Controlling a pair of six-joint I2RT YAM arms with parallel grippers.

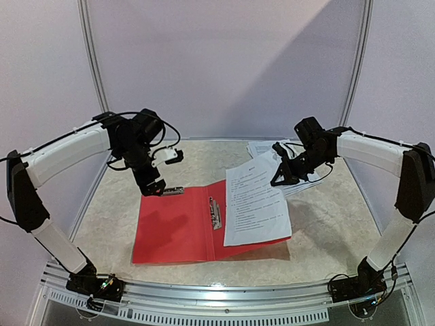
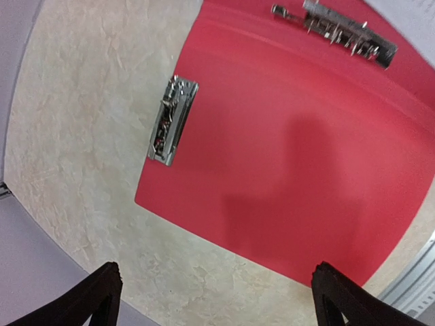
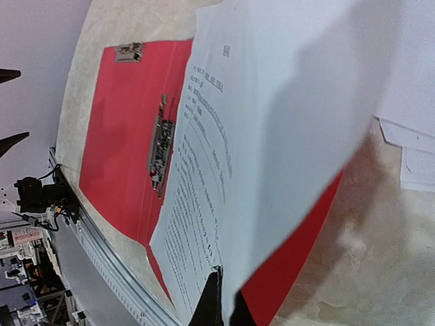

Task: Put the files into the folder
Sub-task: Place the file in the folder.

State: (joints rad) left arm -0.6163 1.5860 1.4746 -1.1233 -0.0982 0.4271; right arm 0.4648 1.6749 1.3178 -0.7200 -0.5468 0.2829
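Note:
The red folder (image 1: 173, 234) lies open in the middle of the table, with a silver clip mechanism (image 1: 215, 212) along its spine. One printed sheet of the files (image 1: 255, 200) rests over the folder's right half, its far edge lifted. My right gripper (image 1: 279, 179) is shut on that far edge; in the right wrist view the sheet (image 3: 272, 136) runs between the closed black fingers (image 3: 216, 302). My left gripper (image 1: 155, 188) hovers above the folder's far left corner, open and holding nothing. Its view shows both fingertips (image 2: 102, 291) wide apart, the left one over the bare table and the right one at the folder's edge.
More printed sheets (image 1: 266, 148) lie at the back right of the table, behind the right gripper. A small silver clip (image 1: 174, 191) sits at the folder's far left edge, also seen as the clip (image 2: 172, 121) below the left wrist. The table's metal front rail (image 1: 224, 295) runs along the near edge.

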